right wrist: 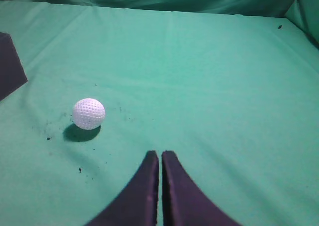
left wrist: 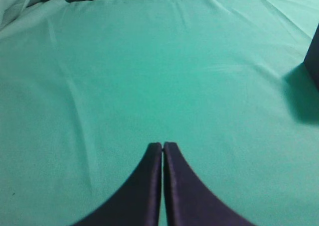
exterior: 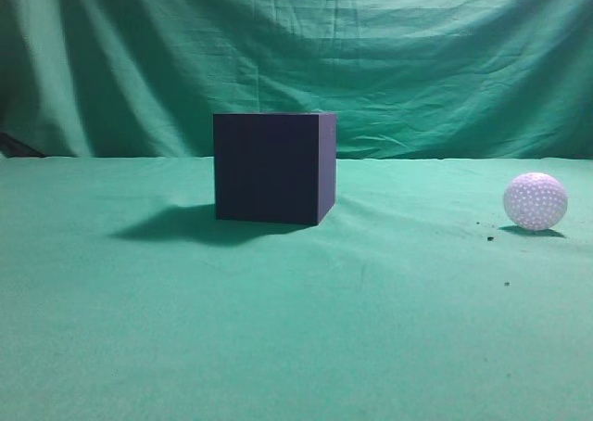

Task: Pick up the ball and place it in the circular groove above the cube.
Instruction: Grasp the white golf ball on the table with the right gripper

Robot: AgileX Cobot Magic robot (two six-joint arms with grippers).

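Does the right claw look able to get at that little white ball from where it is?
Probably yes. In the right wrist view the ball lies alone on bare cloth, ahead-left of the right claw, well apart from the cube. The claw is shut and must open first.

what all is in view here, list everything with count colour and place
cube: 1, dark navy, on the cloth left of centre in the exterior view
ball: 1, white and dimpled, on the cloth far to the cube's right, apart from it
table cloth: 1, green, covering the table
backdrop: 1, green, wrinkled, hung behind the table
dark specks: a few, on the cloth near the ball
left gripper: 1, dark, shut, over bare cloth
right gripper: 1, dark, shut, short of the ball
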